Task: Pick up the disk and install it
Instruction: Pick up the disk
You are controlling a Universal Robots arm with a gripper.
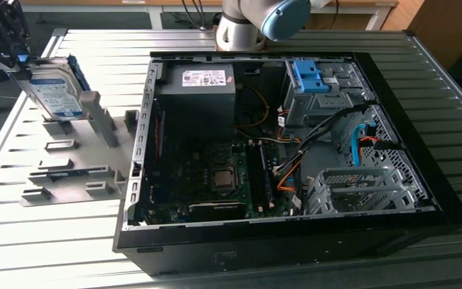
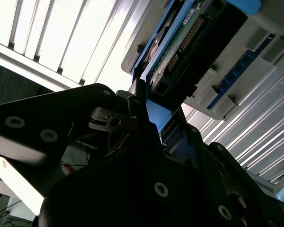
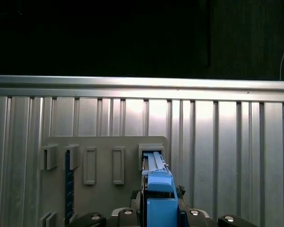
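Note:
The disk, a silver drive with a white-and-blue label and a blue frame, stands upright on its edge at the exterior view's far left. My gripper is shut on its upper end. The disk's lower end is at the tall posts of the grey holder plate; I cannot tell whether it has left the slot. In the first wrist view the disk's blue frame edge runs from my gripper to a slot in the holder plate. The second wrist view shows the disk's connector edge and circuit board beyond my gripper.
An open black computer case lies on the slatted metal table, at the exterior view's right of the holder. Inside it are a grey power supply box, a drive cage with a blue clip and loose cables. The arm's base stands behind the case.

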